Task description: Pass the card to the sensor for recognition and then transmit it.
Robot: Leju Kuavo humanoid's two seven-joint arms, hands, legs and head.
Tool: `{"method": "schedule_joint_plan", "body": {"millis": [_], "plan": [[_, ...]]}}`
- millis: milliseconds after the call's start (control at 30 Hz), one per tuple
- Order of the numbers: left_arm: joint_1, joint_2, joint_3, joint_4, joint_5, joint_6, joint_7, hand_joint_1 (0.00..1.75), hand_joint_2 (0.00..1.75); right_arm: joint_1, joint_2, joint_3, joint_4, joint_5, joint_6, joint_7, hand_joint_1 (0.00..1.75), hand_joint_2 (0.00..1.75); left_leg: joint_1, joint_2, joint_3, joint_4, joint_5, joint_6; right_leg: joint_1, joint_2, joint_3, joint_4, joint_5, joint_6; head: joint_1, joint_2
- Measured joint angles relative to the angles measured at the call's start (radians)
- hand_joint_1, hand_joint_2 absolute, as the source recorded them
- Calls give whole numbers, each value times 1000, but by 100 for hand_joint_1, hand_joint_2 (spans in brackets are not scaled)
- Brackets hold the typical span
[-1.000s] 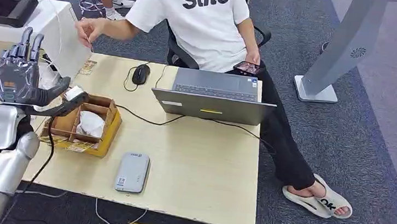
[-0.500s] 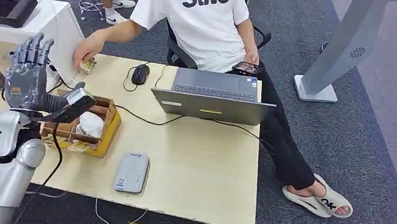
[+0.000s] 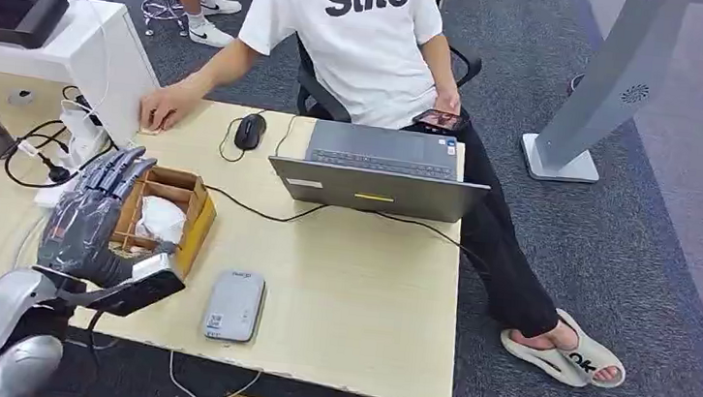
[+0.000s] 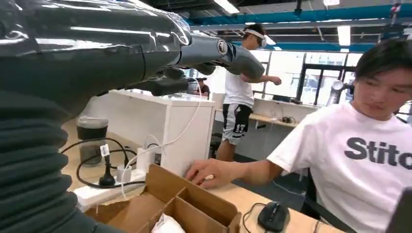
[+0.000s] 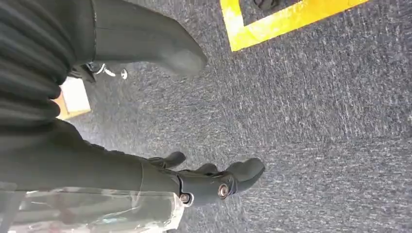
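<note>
Down at the robot's side, the right hand (image 5: 214, 180) hangs over the grey carpet with its fingers loosely apart and nothing in them.

Up at the near edge of the table (image 3: 358, 296), the left hand (image 3: 92, 222) hovers palm-down, long fingers stretched flat and pointing away. Along its thumb there's a thin pale edge, and I read that as the camera mounted at the wrist; the hand holds no card.

Just to the right lies the grey sensor (image 3: 233, 304), flat on the table. The wrist camera sits close beside it, not over it.

The card should be light, stiff and slick, I'd judge. With almost no weight to fight, the danger is it sliding or swivelling in a pinch. Best held by one end, leaving the broad face free to meet the sensor and something for a taker to grab.

Under the fingertips, a little farther, sits the cardboard box (image 3: 191, 227) with its dividers.

At the far left edge the person's hand (image 3: 164, 107) rests on the table, with the mouse (image 3: 250, 130) and laptop (image 3: 379, 174) to its right.
</note>
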Motion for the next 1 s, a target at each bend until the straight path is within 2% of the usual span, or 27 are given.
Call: {"method": "schedule_joint_plan", "body": {"millis": [333, 433, 567, 767, 1000], "plan": [[69, 80, -11, -113, -13, -29, 13, 0, 175, 0, 18, -12, -19, -10, 0, -3, 0, 175, 0, 0, 0, 0, 0, 0, 0, 0, 0, 0, 0, 0, 0, 0], [87, 140, -16, -136, -50, -59, 20, 0, 175, 1, 23, -13, -24, -11, 0, 2, 0, 175, 0, 0, 0, 0, 0, 0, 0, 0, 0, 0, 0, 0, 0, 0], [103, 183, -18, -154, -61, -63, 20, 0, 175, 1, 27, -13, -28, -13, 0, 5, 0, 175, 0, -1, 0, 0, 0, 0, 0, 0, 0, 0, 0, 0, 0, 0], [121, 251, -34, -161, -119, -120, 40, 0, 175, 2, 34, -13, -32, -13, 1, 11, 0, 175, 0, 0, 0, 0, 0, 0, 0, -1, 0, 0, 0, 0, 1, 0], [162, 269, -53, -148, -221, -126, 89, 0, 175, 2, 38, -13, -35, -3, 13, 15, 0, 175, 0, 0, 0, 0, 0, 0, 0, 0, 0, 0, 0, 0, 0, 0]]}}
